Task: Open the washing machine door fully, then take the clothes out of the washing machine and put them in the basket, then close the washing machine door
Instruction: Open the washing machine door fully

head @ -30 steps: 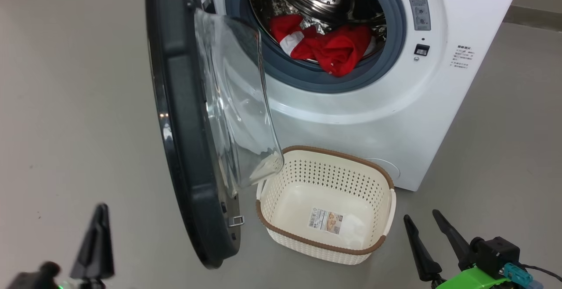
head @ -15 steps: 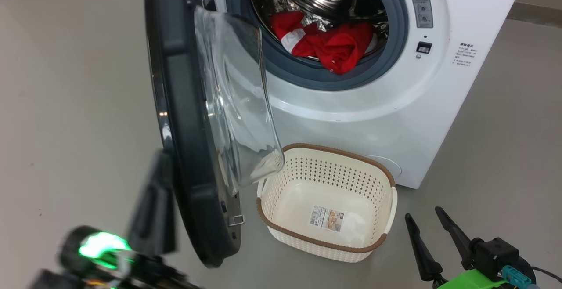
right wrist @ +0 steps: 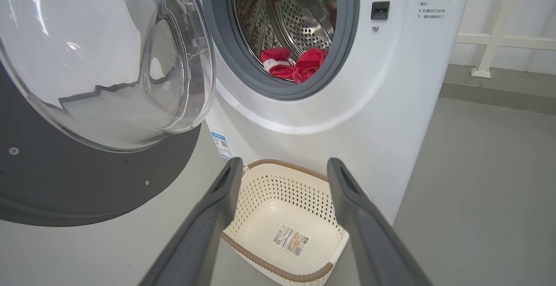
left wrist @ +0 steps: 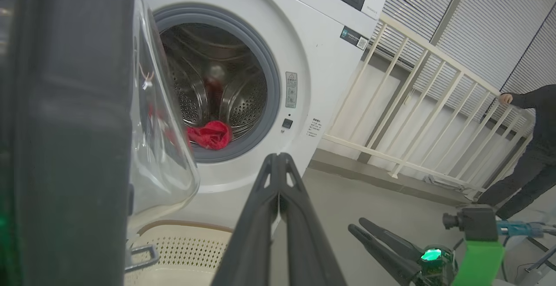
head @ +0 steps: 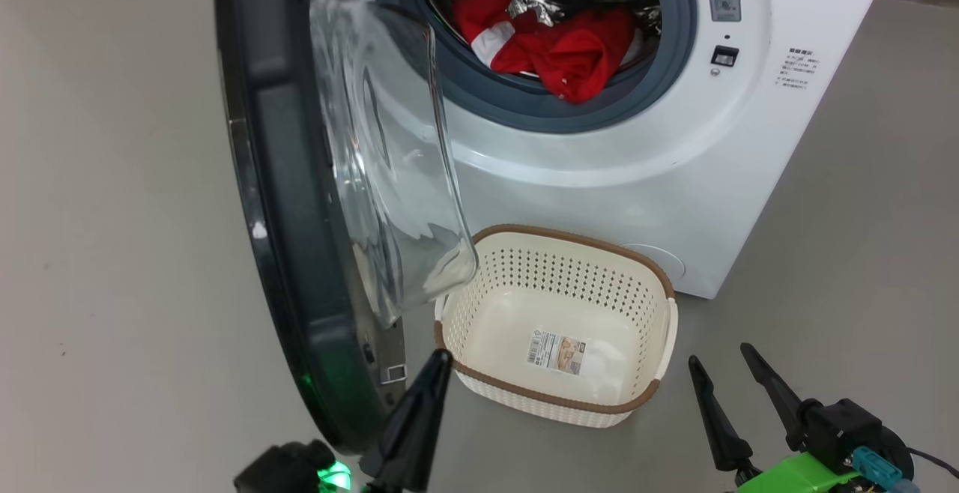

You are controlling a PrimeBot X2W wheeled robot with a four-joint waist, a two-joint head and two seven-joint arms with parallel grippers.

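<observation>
The washing machine (head: 637, 178) stands with its door (head: 285, 216) swung out to the left, glass bowl facing inward. The red clothes (head: 562, 51) lie at the drum's front lip, also seen as the clothes (right wrist: 295, 66) and the clothes (left wrist: 210, 134). The empty basket (head: 554, 401) sits on the floor below the opening. My left gripper (head: 438, 362) is shut and holds nothing, its tip between the door's lower edge and the basket's near-left corner, on the door's inner side (left wrist: 65, 147). My right gripper (head: 719, 356) is open and empty, right of the basket (right wrist: 282, 190).
Grey floor surrounds the machine. A white railing (left wrist: 434, 103) runs behind and to the right of it, and a person in dark clothes (left wrist: 530, 147) stands there with a hand on the rail. A blue label (right wrist: 220, 143) is on the washer's lower front.
My left gripper has swung rightward, from left of the door's outer face to just inside its lower edge beside the basket. The head view has shifted a little. The right gripper has stayed put.
</observation>
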